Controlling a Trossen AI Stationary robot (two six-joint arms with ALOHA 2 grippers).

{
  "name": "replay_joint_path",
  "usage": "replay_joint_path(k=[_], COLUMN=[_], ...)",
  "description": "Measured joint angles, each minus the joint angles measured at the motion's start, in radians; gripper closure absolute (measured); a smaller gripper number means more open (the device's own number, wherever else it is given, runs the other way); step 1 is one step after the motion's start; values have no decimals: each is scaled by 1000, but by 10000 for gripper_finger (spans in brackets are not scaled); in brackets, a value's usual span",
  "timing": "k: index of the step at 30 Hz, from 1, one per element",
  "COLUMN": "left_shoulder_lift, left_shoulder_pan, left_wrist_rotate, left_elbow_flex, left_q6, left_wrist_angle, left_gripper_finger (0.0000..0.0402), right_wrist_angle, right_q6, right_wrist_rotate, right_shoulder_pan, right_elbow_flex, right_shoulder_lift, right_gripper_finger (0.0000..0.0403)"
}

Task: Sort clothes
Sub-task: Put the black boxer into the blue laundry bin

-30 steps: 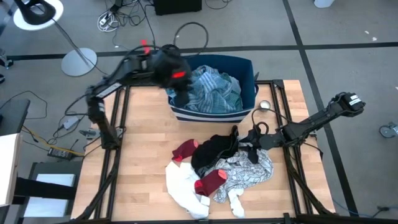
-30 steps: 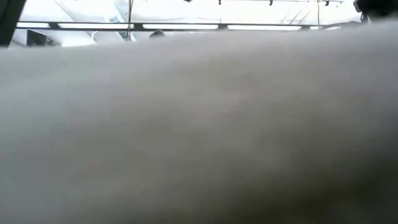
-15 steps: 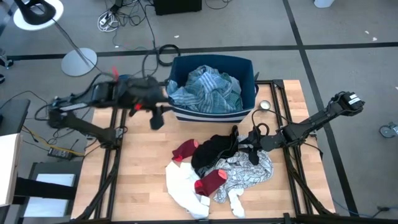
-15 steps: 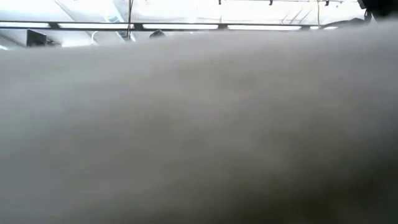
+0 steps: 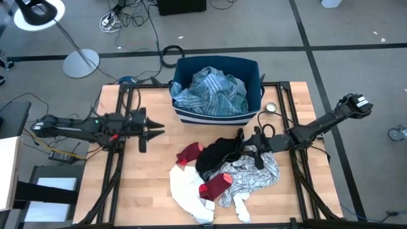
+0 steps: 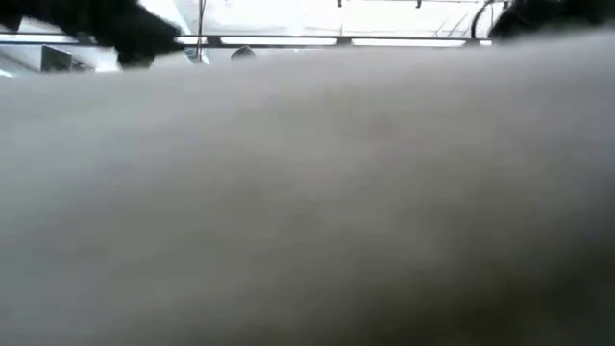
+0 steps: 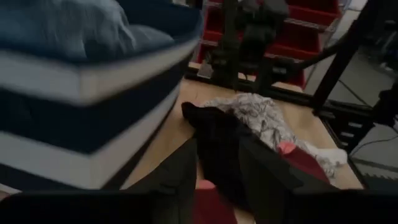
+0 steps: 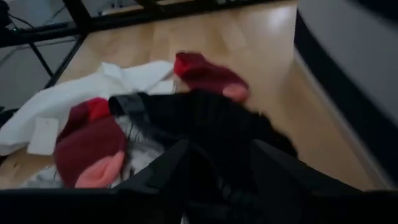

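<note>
Garments lie in two groups on your table (image 5: pixel 152 172): a blue striped heap (image 5: pixel 213 92) fills the dark blue bin (image 5: pixel 254 79) at the far edge, and a loose pile sits near the middle toward the near edge. In that pile you have a black garment (image 5: pixel 219 154) at the centre, a dark red piece (image 5: pixel 189 153) just to its left, a second dark red piece (image 5: pixel 216 186) nearer you, a white garment (image 5: pixel 187 191) spread at the near left, and a black-and-white patterned cloth (image 5: pixel 254 175) at the right. Your left gripper (image 5: pixel 156 129) hangs over bare wood on the left side of the table, well apart from the pile and level with the bin's near wall, its fingers partly open with nothing between them; from its wrist camera you look past the bin's striped side toward the black garment and the patterned cloth beyond. Your right gripper (image 5: pixel 255 147) hovers at the right edge of the pile, over the black garment, and its wrist camera shows the two fingers parted with black cloth lying between them, though you cannot tell whether they pinch it. Your low camera is blanketed by pale cloth, with only dark arm shapes at its top corners.
</note>
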Motion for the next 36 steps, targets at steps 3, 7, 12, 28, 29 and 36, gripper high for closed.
replay_joint_path(k=[3, 7, 12, 28, 29, 36], left_shoulder_lift=[-59, -79, -79, -66, -66, -66], left_shoulder_pan=[-1, -1, -1, 0, 0, 0], left_wrist_rotate=[1, 1, -47, -60, -60, -60], left_elbow_flex=[-156, -323, -436, -435, -435, -435], left_q6=[-6, -23, -27, -55, -55, -54], left_wrist_angle=[137, 348, 492, 478, 478, 477], left_gripper_finger=[276, 276, 276, 276, 276, 276], right_wrist_angle=[-23, -147, -368, -653, -685, -947], right_q6=[-88, -159, -171, -151, -152, -236], right_wrist_rotate=[0, -1, -22, -157, -136, 10], right_shoulder_pan=[-11, -26, -43, -139, -141, -151], right_elbow_flex=[64, 187, 347, 549, 575, 876], right_shoulder_lift=[38, 137, 303, 590, 579, 450], right_gripper_finger=[231, 231, 231, 385, 389, 398])
